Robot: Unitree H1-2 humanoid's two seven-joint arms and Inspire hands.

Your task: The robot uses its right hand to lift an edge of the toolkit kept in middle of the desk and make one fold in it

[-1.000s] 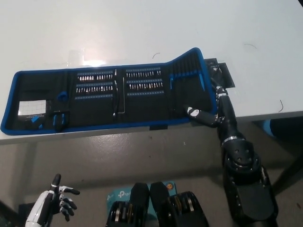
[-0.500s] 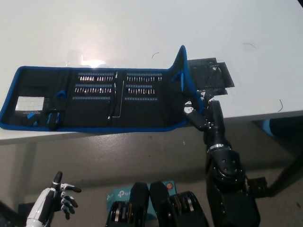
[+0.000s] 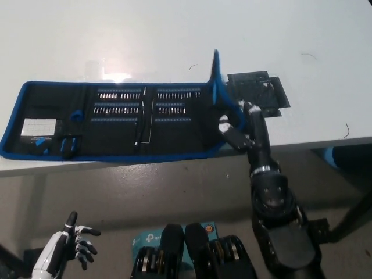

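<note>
step: fold in hand; end flap [image 3: 216,75] of the toolkit [image 3: 116,119] stands about upright, just above the right hand [image 3: 235,129]; rest of kit lies flat, stretching away to the hand's left on the desk [image 3: 174,35]
right hand: at the flap's base near the desk edge; fingers curled, actual grip cannot be told
left hand [image 3: 72,247]: idle, low and well apart, fingers spread, empty
next: judged: carry flap over leftward, lay it on the bit rows [image 3: 148,104]; risk of it dropping back

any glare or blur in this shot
Head view: a bright glare patch on the white desk just above the toolkit; the bits in its rows are too small to read; the right hand at the raised flap is dark, its detail hard to see.
</note>
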